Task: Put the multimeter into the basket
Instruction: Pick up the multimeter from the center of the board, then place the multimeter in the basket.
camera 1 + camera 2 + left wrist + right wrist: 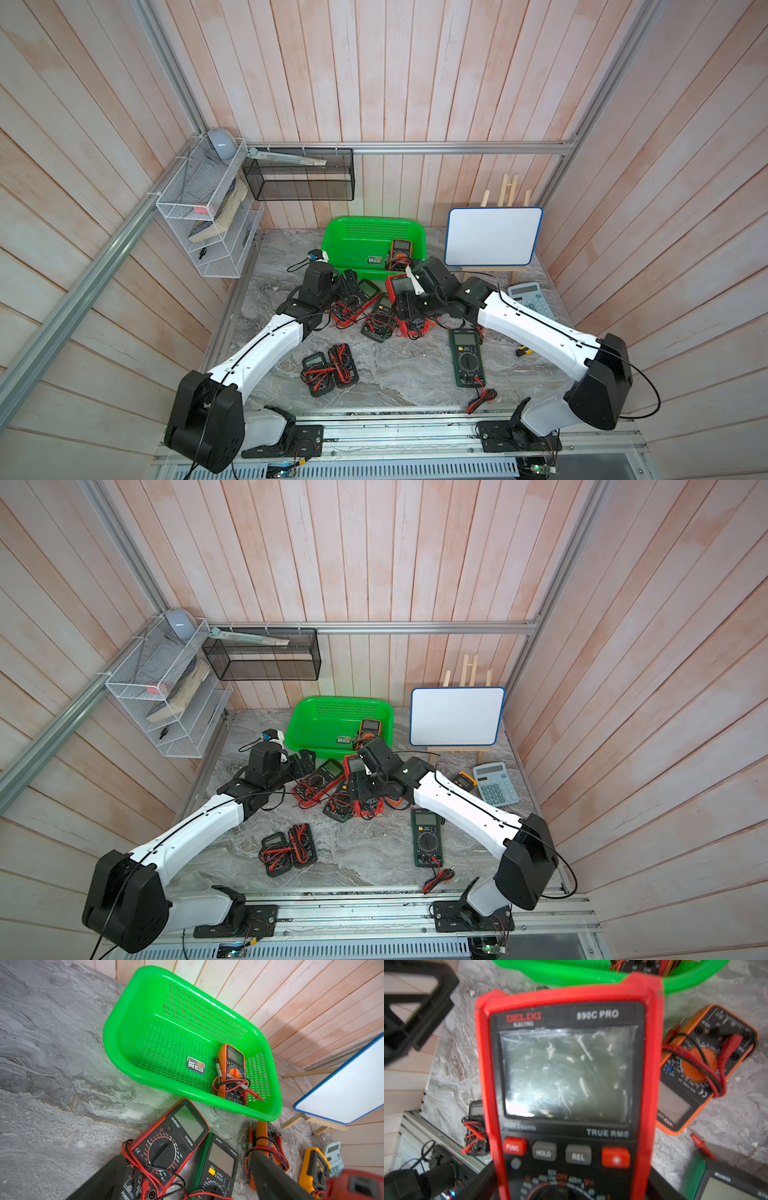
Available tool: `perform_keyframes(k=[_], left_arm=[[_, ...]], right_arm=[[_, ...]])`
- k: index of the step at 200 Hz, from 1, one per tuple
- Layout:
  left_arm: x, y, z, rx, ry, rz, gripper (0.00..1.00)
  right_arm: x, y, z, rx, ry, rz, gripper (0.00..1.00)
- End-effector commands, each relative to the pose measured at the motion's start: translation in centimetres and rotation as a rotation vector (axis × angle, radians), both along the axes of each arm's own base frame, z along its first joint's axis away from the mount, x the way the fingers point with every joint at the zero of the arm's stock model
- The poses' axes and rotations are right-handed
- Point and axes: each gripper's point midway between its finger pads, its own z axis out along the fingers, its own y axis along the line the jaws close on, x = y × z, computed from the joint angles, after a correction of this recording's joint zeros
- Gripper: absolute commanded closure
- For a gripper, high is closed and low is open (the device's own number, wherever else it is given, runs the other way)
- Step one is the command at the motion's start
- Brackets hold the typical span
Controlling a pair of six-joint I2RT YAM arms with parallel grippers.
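Red multimeter (566, 1076) is clamped in the jaws of the right gripper (409, 305), those of the left gripper (189, 1155) standing wide and empty; it should be carried over the near rim of the green basket (353, 249) just ahead and released low

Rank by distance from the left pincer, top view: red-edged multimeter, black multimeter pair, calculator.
1. Red-edged multimeter: right at the open left pincer, mid-table.
2. Black multimeter pair: near the front, left of centre.
3. Calculator: far right side, by the wall.
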Motion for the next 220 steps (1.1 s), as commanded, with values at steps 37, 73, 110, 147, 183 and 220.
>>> perform_keyframes(k=[37,73,110,147,183,220], left_arm=[[0.0,2.2,0.6,0.053,-0.026,0.025,0.00],[0.1,2.6,0.9,0.068,-0.036,0.025,0.00],[0.2,2.8,1.0,0.072,-0.039,0.027,0.00],[0.1,2.8,0.4,0.075,-0.032,0.026,0.00],[-0.2,2.7,-0.3,0.070,-0.015,0.020,0.00],[-0.3,2.7,-0.9,0.069,0.001,0.011,0.00]], right_arm=[[11.1,1.1,7.5,0.219,-0.202,-0.127,0.88],[16.6,1.8,9.1,0.222,-0.256,-0.190,0.87],[21.8,2.9,8.7,0.216,-0.283,-0.240,0.87],[25.6,5.4,7.6,0.246,-0.312,-0.245,0.87],[28.4,6.9,4.7,0.261,-0.344,-0.258,0.86],[29.5,8.1,1.5,0.271,-0.320,-0.257,0.87]])
